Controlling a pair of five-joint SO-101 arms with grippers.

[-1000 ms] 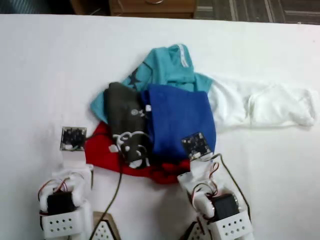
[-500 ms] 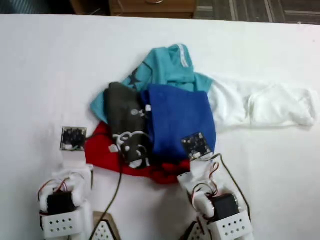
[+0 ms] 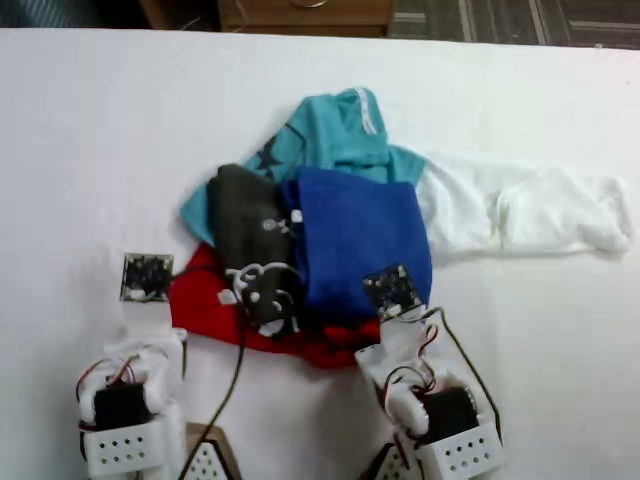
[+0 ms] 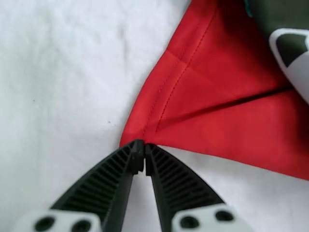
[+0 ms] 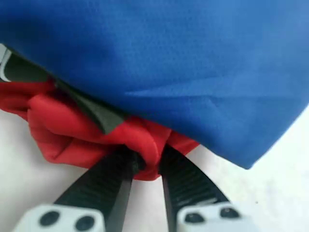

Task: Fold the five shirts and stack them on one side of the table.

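Observation:
Five shirts lie heaped mid-table. A red shirt [image 3: 205,300] is at the bottom, with a blue shirt [image 3: 360,235] and a dark printed shirt [image 3: 245,225] on top. A teal shirt [image 3: 330,130] lies behind and a white shirt [image 3: 520,210] stretches right. My left gripper [image 4: 141,146] is shut on the red shirt [image 4: 227,96] at its pointed corner, low over the table. My right gripper [image 5: 147,162] is shut on a bunched fold of the red shirt [image 5: 72,125], just under the blue shirt's [image 5: 183,58] hem.
The white tablecloth [image 3: 100,150] has open room left of the pile and along the far side. The left arm [image 3: 125,400] and right arm [image 3: 440,415] stand at the near edge. Wooden furniture [image 3: 300,12] sits beyond the far edge.
The right arm has stayed where it was, and the red hem in its gripper has not moved. The left arm has kept still.

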